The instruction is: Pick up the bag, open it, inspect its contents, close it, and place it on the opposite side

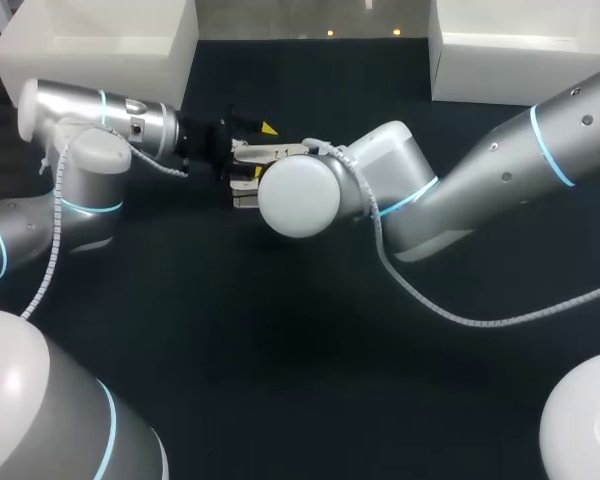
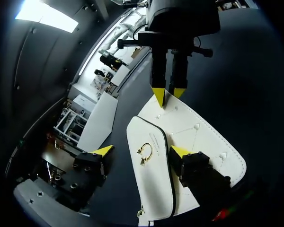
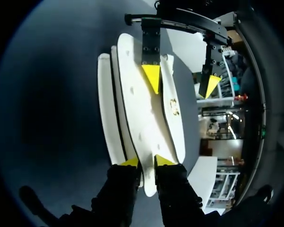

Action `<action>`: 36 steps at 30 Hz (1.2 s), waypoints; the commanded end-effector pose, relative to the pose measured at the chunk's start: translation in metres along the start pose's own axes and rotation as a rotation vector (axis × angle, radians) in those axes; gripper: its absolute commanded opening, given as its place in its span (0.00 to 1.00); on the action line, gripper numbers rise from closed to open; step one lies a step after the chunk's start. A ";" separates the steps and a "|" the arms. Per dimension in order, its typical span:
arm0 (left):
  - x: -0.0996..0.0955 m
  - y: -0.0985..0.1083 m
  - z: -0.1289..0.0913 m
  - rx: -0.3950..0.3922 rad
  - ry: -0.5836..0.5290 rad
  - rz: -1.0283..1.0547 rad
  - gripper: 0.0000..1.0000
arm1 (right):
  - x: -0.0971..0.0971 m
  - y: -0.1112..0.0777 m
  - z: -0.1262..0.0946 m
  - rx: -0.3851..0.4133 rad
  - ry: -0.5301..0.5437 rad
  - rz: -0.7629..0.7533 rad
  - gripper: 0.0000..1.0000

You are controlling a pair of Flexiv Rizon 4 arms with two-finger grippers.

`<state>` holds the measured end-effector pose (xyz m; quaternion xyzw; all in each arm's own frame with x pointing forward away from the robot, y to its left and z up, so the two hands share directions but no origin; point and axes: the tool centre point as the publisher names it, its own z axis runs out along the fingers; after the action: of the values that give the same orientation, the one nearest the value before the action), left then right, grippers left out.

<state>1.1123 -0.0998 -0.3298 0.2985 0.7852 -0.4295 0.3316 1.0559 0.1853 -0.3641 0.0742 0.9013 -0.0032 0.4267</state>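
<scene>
A white bag [image 2: 151, 179] with a gold clasp [image 2: 146, 153] hangs between my two grippers above the dark table. Its flap [image 2: 203, 137] is swung away from the body. My left gripper [image 2: 141, 151] is open wide around the body: one fingertip [image 2: 180, 151] lies at the crease under the flap, while the other stands apart from the bag. My right gripper [image 3: 147, 161] faces it and is shut on the edge of the flap [image 3: 142, 94]. In the head view my right wrist hides most of the bag [image 1: 270, 152].
White bins stand at the back left [image 1: 100, 45] and back right [image 1: 520, 50] of the table [image 1: 280, 350]. My right arm's cable [image 1: 460, 320] droops over the table's right half.
</scene>
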 end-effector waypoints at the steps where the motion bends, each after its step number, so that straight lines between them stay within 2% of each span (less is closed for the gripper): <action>1: 0.004 -0.008 -0.009 0.001 -0.020 0.011 1.00 | 0.001 0.002 -0.001 0.002 -0.004 -0.002 0.38; 3: 0.002 -0.010 -0.010 0.000 -0.025 0.017 1.00 | 0.001 0.002 -0.001 0.000 -0.004 0.000 0.40; 5: 0.000 -0.013 -0.012 0.001 -0.028 0.019 1.00 | 0.001 0.001 -0.002 0.000 -0.004 0.002 0.46; 7: -0.002 -0.014 -0.014 -0.002 -0.031 0.026 1.00 | 0.000 0.000 -0.004 0.000 -0.006 0.004 0.77; 11: -0.008 -0.017 -0.016 -0.005 -0.038 0.032 1.00 | -0.003 -0.001 -0.007 0.002 -0.017 0.005 0.92; 18: -0.015 -0.015 -0.015 -0.001 -0.042 0.023 1.00 | -0.009 -0.002 -0.015 -0.004 -0.044 0.005 0.95; 22: -0.011 -0.016 -0.016 0.013 -0.028 0.014 1.00 | -0.012 -0.004 -0.019 -0.008 -0.053 0.002 1.00; 25: -0.005 -0.019 -0.019 0.013 -0.011 0.012 1.00 | -0.014 -0.005 -0.022 -0.008 -0.063 -0.005 1.00; 32: 0.007 -0.035 -0.030 -0.010 0.021 0.003 1.00 | -0.018 -0.008 -0.026 -0.009 -0.065 -0.026 1.00; 36: 0.007 -0.044 -0.042 -0.036 0.022 -0.020 1.00 | -0.027 -0.008 -0.033 -0.027 -0.066 -0.051 1.00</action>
<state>1.0803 -0.0879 -0.3067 0.2982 0.7928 -0.4252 0.3190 1.0479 0.1796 -0.3296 0.0483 0.8870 -0.0091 0.4591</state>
